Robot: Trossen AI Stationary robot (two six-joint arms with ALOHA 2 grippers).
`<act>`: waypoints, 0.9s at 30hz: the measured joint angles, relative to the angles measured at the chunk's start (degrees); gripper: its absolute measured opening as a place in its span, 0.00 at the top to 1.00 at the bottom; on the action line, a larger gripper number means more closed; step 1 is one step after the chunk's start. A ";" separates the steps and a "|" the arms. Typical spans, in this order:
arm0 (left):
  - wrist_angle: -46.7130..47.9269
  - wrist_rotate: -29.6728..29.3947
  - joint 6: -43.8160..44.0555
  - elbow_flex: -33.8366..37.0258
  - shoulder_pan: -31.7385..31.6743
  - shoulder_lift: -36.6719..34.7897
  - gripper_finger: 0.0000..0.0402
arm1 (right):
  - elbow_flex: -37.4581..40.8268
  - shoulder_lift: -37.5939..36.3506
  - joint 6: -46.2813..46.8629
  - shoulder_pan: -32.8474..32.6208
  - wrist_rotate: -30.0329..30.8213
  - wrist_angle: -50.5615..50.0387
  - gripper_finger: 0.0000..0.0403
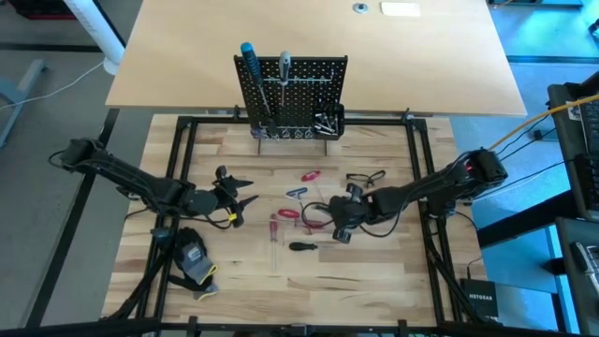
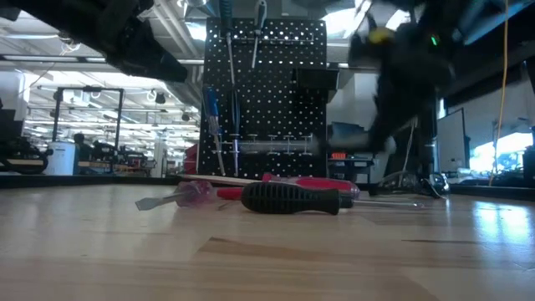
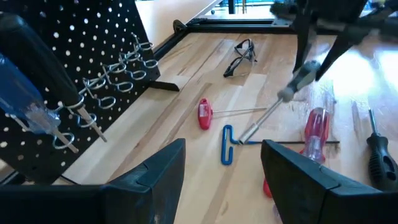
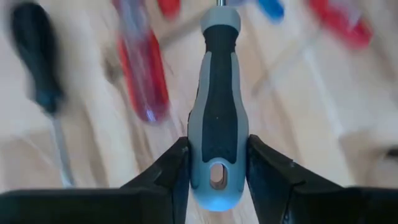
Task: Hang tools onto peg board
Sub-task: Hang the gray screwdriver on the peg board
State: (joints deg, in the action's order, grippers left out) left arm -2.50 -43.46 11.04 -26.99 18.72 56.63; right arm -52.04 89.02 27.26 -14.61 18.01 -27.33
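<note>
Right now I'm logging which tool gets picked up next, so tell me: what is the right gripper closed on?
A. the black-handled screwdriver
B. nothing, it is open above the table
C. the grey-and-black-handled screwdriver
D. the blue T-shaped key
C: in the right wrist view the right gripper has both fingers pressed against the grey-and-black-handled screwdriver, while the black-handled screwdriver and the blue T-shaped key lie on the table.

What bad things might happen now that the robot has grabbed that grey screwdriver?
The right gripper pinches only the tail end of the grey screwdriver, so the long tool might swing or slip out. Its tip hangs close to the red screwdriver and the blue T-shaped key, so it might knock them. The peg board already holds tools, so hanging another might bump those.
</note>
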 joint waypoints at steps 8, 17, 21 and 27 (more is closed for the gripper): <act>1.47 6.84 -5.95 -8.80 0.00 9.86 0.50 | -6.75 -0.79 -7.57 0.02 0.38 0.53 0.68; 21.00 9.00 -6.49 -26.95 -2.06 25.48 0.50 | -6.95 -0.77 -8.43 -0.01 1.01 1.17 0.68; 25.19 9.01 -10.50 -33.19 -3.23 30.79 0.50 | -6.95 -0.77 -9.64 -0.01 1.01 1.20 0.68; 30.52 9.03 -16.92 -38.51 -4.31 36.45 0.50 | -6.95 -0.77 -9.83 -0.01 1.01 1.24 0.68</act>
State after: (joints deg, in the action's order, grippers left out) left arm 28.02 -34.43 -5.88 -65.50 14.41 93.08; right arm -58.98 88.25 17.43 -14.61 19.03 -26.09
